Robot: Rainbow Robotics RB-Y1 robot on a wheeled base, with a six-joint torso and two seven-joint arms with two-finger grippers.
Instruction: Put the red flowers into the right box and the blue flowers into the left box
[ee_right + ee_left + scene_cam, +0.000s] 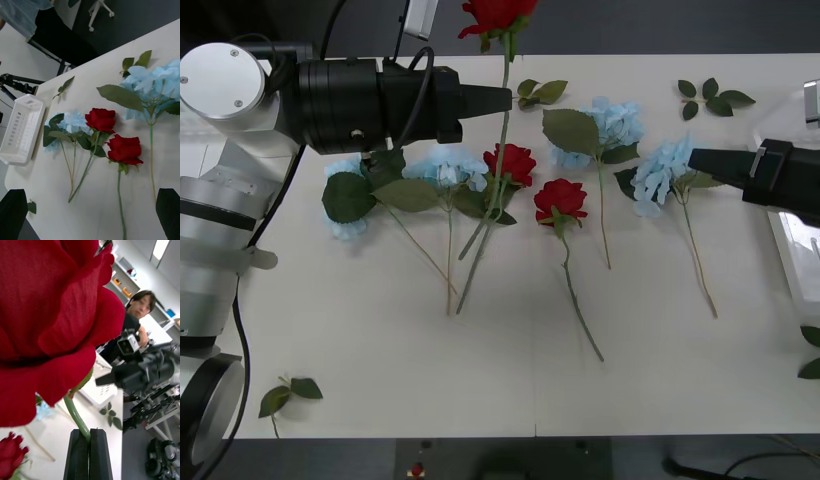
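Left gripper (505, 98) has a rose (496, 14) sticking up above it (stem pinched); two more roses (511, 162) lie below, hydrangeas (664, 172) rightward.

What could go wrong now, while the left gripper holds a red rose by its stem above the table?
1. The left gripper pinches only the thin stem of the lifted red rose; the heavy bloom may make the stem swing or slip.
2. Its stem end still hangs above the blue flowers and another rose, so it could drag them if lowered.
3. The right gripper, jaws open, hovers near a blue cluster; the arms might cross.
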